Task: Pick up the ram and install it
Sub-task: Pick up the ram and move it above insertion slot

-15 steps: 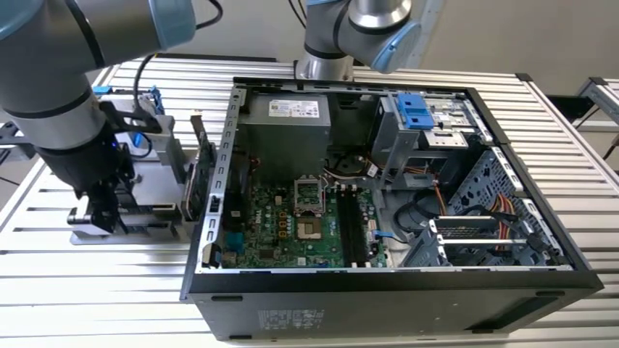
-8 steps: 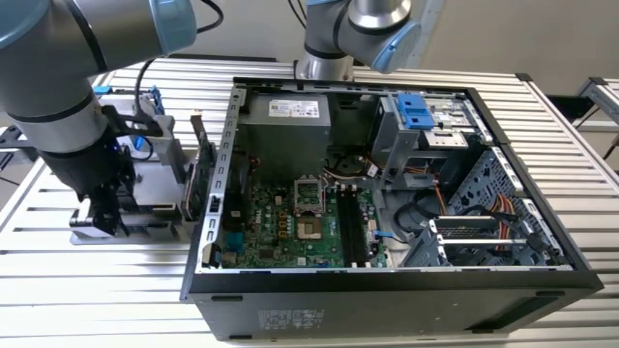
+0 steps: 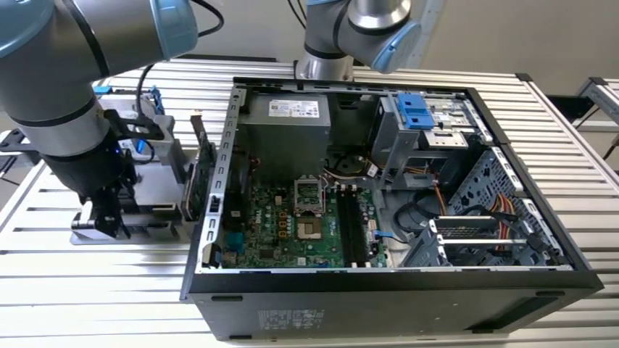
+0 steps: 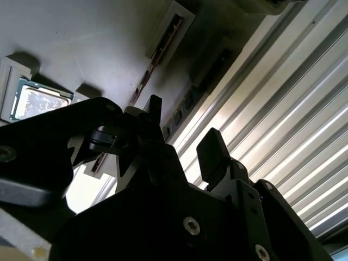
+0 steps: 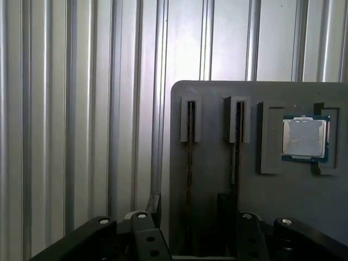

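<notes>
The exterior view looks down at a slant from high up, over the open case (image 3: 387,290) on the ribbed surface (image 3: 97,290), with the arm (image 3: 68,109) at the exterior view's left. The first wrist view faces straight down at the grey tray (image 5: 212,163) from close by. The second wrist view skims it obliquely from closer still. Both wrist views share the tray's processor (image 5: 305,137) (image 4: 41,103).

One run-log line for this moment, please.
stage: pre-grasp | gripper: open, empty, over tray | ram: on edge in tray slot, not held | computer case: side open
</notes>
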You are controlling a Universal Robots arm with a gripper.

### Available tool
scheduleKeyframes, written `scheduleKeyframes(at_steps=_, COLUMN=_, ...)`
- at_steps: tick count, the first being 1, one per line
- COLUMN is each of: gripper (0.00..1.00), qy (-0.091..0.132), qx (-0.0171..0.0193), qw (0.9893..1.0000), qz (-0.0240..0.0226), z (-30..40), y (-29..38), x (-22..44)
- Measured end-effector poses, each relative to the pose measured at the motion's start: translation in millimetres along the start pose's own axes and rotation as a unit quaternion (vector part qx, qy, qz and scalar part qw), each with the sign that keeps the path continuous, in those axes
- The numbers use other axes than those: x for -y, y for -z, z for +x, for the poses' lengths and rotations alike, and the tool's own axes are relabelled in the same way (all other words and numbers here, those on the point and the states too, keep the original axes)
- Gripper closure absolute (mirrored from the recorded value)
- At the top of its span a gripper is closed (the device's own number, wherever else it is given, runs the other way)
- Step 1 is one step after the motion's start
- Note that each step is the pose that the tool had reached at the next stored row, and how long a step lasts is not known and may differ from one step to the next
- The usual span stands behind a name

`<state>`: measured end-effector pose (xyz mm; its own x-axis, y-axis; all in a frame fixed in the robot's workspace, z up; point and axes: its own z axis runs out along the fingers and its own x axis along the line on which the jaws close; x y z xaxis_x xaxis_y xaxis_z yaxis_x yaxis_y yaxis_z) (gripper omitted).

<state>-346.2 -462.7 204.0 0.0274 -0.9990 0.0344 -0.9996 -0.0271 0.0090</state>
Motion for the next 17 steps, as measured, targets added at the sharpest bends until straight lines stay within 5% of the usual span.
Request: scheduleKeyframes(at_steps=17, gripper=0.0, qy=0.0, qx=-0.0054, qw=1.0, qz=-0.0001, z=-0.5, y=-12.1, x=0.1)
